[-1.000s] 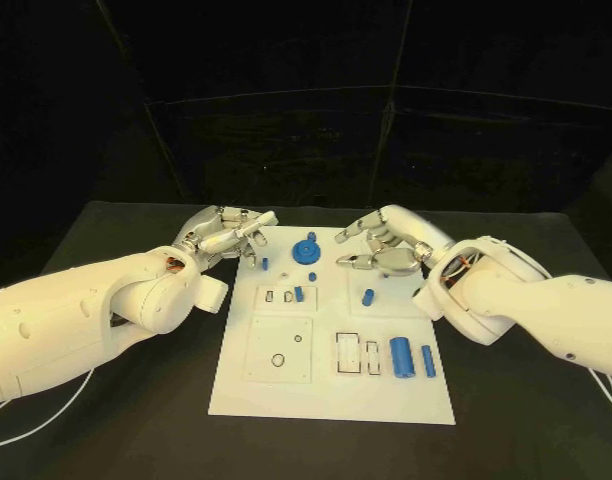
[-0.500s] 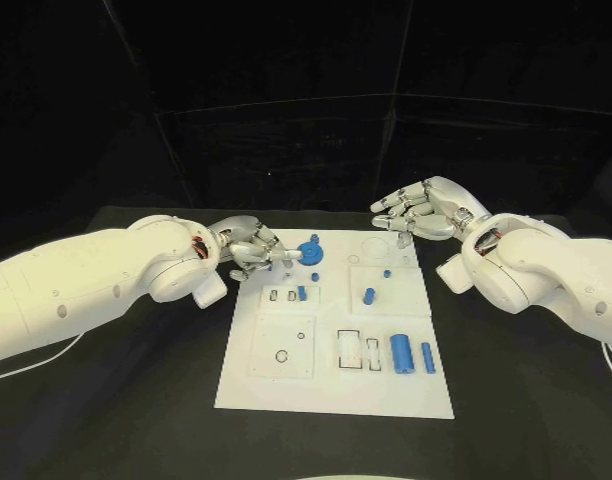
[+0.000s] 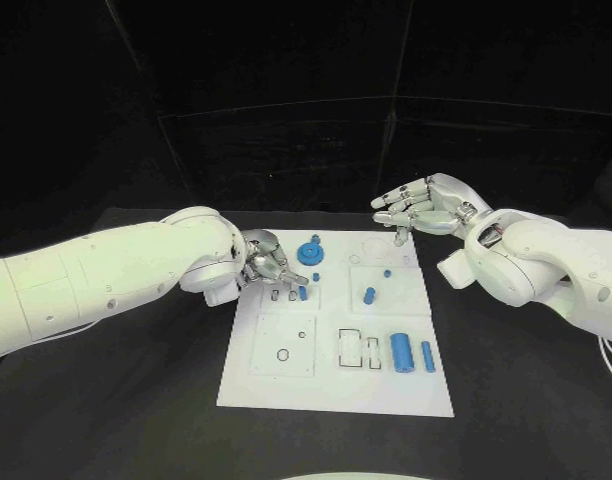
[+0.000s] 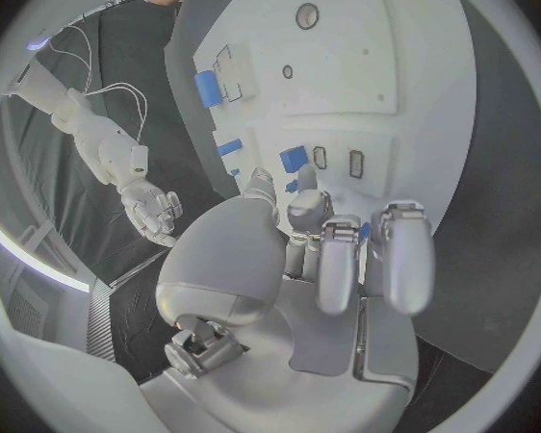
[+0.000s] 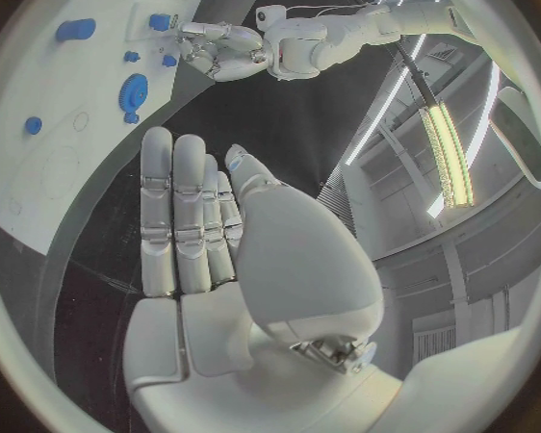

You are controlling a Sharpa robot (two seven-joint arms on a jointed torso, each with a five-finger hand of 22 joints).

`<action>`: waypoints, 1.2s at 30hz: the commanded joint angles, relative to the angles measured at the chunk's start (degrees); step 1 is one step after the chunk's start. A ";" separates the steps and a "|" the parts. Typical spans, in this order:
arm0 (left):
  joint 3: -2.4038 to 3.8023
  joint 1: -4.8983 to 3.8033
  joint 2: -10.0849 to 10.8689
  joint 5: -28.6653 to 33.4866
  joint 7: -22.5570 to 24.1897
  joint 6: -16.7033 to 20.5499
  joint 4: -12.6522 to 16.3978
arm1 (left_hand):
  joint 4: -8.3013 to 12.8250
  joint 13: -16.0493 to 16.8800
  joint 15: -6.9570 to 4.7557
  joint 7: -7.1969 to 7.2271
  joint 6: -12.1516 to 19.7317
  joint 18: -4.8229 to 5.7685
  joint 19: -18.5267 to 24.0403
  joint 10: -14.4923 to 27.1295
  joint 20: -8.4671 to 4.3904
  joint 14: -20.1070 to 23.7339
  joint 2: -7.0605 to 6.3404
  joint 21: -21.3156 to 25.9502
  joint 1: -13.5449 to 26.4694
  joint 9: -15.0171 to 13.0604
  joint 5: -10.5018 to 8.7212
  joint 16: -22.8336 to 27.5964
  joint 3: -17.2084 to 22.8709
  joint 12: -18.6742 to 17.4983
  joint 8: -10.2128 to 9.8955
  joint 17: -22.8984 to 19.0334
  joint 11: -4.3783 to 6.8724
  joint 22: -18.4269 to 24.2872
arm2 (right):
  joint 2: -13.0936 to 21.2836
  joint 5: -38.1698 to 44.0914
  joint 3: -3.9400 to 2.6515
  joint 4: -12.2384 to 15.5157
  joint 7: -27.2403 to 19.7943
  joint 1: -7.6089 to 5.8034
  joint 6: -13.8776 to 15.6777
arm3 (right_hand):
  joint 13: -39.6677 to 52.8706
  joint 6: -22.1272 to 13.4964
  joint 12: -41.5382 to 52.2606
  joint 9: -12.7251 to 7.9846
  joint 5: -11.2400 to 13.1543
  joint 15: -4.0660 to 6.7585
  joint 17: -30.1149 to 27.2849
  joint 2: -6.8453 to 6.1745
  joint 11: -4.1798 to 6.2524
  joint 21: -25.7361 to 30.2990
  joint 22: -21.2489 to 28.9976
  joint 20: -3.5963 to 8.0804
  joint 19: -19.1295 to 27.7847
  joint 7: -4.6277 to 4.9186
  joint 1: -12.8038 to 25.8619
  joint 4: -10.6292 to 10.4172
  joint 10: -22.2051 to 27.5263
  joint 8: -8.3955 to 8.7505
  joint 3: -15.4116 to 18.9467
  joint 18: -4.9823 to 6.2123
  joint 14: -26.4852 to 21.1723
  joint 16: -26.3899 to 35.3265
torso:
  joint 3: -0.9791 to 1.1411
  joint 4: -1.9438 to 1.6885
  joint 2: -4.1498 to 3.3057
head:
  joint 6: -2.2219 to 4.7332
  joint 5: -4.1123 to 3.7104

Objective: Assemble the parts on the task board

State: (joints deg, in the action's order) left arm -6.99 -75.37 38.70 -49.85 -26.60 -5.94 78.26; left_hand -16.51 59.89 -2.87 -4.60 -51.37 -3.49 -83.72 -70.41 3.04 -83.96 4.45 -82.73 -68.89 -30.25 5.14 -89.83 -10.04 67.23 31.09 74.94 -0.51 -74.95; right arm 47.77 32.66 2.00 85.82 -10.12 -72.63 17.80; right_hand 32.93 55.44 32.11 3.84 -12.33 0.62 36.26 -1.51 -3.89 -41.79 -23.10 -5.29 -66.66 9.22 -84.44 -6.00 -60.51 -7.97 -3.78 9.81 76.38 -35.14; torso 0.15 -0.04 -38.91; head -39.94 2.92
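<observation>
The white task board [image 3: 335,385] lies mid-table. On it are a round blue gear piece [image 3: 311,252] [image 5: 134,93], small blue pegs [image 3: 371,295] and two blue cylinders [image 3: 401,353] near the front. My left hand [image 3: 263,262] [image 4: 313,231] sits low over the board's far left corner. Its fingers are curled and its thumb and a fingertip point down toward a small blue peg [image 4: 290,186]. My right hand [image 3: 419,208] [image 5: 204,231] hovers above the board's far right edge with straight fingers and nothing in it.
Black table [image 3: 537,400] surrounds the board on all sides. Rectangular slots and round holes [image 3: 280,356] mark the board's near half. A dark wall stands behind the table.
My left hand has come down over the board's far left corner toward the peg. My right hand has drifted slightly back at the board's far right.
</observation>
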 commanded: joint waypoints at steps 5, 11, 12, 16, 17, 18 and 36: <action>-0.86 -0.74 -1.65 -2.54 -3.27 -1.43 -0.54 | -0.10 0.61 -0.35 0.03 0.54 1.01 -1.53 -0.09 -0.03 -6.04 0.91 -0.73 0.30 -0.86 -0.26 -0.17 -0.74 0.41 0.85 15.06 0.06 -2.73 | -0.13 -1.36 -0.03 0.91 -0.45 -0.14 -0.60 | -0.17 -0.87 0.62 0.02 -0.95 -0.29 0.15 -0.95 -0.33 0.85 0.40 -0.16 -0.50 0.09 0.23 -0.08 0.38 0.20 0.15 0.67 0.21 0.54 | -0.09 -0.09 -0.10 | -0.30 -0.33; -1.08 -0.92 -2.76 -3.14 -3.49 -1.88 -1.21 | -0.13 1.03 -0.38 0.08 0.71 1.12 -1.79 -0.37 -0.05 -6.04 1.08 -1.05 0.76 -1.32 -0.28 -0.17 -1.16 0.85 1.24 15.06 0.10 -3.32 | -0.35 -1.34 -0.03 0.95 -0.31 -0.15 -0.31 | -0.29 -1.13 0.89 0.07 -1.55 -0.41 0.23 -1.12 -0.43 1.30 0.65 -0.25 -0.51 0.17 0.42 -0.16 0.84 0.11 0.25 0.66 -0.03 0.79 | -0.09 -0.04 -0.13 | -0.49 -0.30; -1.11 -0.95 -2.92 -3.20 -3.51 -1.92 -1.33 | -0.13 1.05 -0.38 0.08 0.72 1.13 -1.81 -0.38 -0.05 -6.04 1.09 -1.07 0.79 -1.36 -0.28 -0.17 -1.20 0.88 1.27 15.06 0.10 -3.36 | -0.40 -1.34 -0.03 0.93 -0.27 -0.15 -0.33 | -0.29 -1.13 0.89 0.07 -1.56 -0.41 0.23 -1.12 -0.43 1.31 0.66 -0.25 -0.51 0.17 0.42 -0.16 0.84 0.11 0.25 0.66 -0.03 0.79 | -0.12 -0.04 -0.12 | -0.52 -0.32; -1.23 -1.07 -3.42 -3.33 -3.57 -1.96 -1.65 | -0.12 1.11 -0.38 0.09 0.76 1.15 -1.84 -0.42 -0.06 -6.04 1.11 -1.12 0.88 -1.45 -0.29 -0.17 -1.30 0.95 1.34 15.06 0.11 -3.44 | -0.55 -1.17 -0.02 0.82 -0.07 -0.16 -0.33 | -0.31 -1.16 0.93 0.08 -1.61 -0.42 0.24 -1.13 -0.45 1.36 0.69 -0.27 -0.51 0.17 0.45 -0.18 0.90 0.09 0.26 0.66 -0.06 0.82 | -0.12 -0.06 -0.12 | -0.55 -0.41; -1.25 -1.09 -3.54 -3.34 -3.58 -1.96 -1.72 | -0.12 1.11 -0.38 0.09 0.76 1.15 -1.84 -0.42 -0.06 -6.04 1.11 -1.12 0.88 -1.45 -0.29 -0.17 -1.30 0.95 1.34 15.06 0.11 -3.44 | -0.60 -1.09 -0.02 0.78 -0.03 -0.16 -0.33 | -0.32 -1.17 0.96 0.09 -1.66 -0.43 0.25 -1.13 -0.46 1.42 0.72 -0.28 -0.51 0.18 0.50 -0.21 0.94 0.07 0.28 0.66 -0.09 0.84 | -0.12 -0.07 -0.14 | -0.56 -0.41; -1.26 -1.12 -3.67 -3.36 -3.59 -1.97 -1.80 | -0.12 1.11 -0.38 0.09 0.76 1.15 -1.84 -0.42 -0.06 -6.04 1.11 -1.12 0.88 -1.45 -0.29 -0.17 -1.30 0.95 1.34 15.06 0.11 -3.44 | -0.65 -1.02 -0.02 0.73 0.00 -0.16 -0.33 | -0.33 -1.18 0.97 0.09 -1.67 -0.43 0.26 -1.14 -0.46 1.43 0.73 -0.28 -0.51 0.18 0.51 -0.22 0.96 0.07 0.28 0.66 -0.10 0.85 | -0.12 -0.08 -0.15 | -0.55 -0.44; -1.37 -1.30 -5.56 -3.59 -3.81 -3.14 -3.64 | 0.36 1.33 -0.44 0.19 1.02 1.24 -2.04 -0.55 -0.10 -6.04 1.32 -1.38 0.18 -2.20 -0.17 -0.17 -1.42 1.31 1.95 15.06 0.19 -3.94 | -1.36 -0.10 -0.02 0.38 0.33 -0.16 -0.80 | -0.44 -1.25 1.13 0.14 -1.82 -0.51 0.33 -1.23 -0.52 1.75 0.90 -0.35 -0.49 0.21 0.73 -0.34 1.23 -0.07 0.40 0.65 -0.27 0.99 | -0.14 -0.09 -0.19 | -0.95 -0.47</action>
State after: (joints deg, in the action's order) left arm -8.36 -76.55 33.24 -52.86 -29.92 -7.94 74.69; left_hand -16.41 61.17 -2.86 -4.39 -50.77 -2.65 -83.70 -70.64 3.06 -83.96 5.59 -83.76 -68.29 -32.41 5.14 -89.82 -11.41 68.35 32.86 74.92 -0.29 -74.93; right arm 46.47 32.10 2.02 86.17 -9.67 -72.67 17.55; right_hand 32.58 54.43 32.87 3.89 -13.76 0.40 36.49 -2.11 -4.29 -40.32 -22.25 -5.63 -66.99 9.42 -83.84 -6.14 -59.66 -7.97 -3.63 9.80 76.15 -34.40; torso 0.03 -0.15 -39.11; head -40.81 2.41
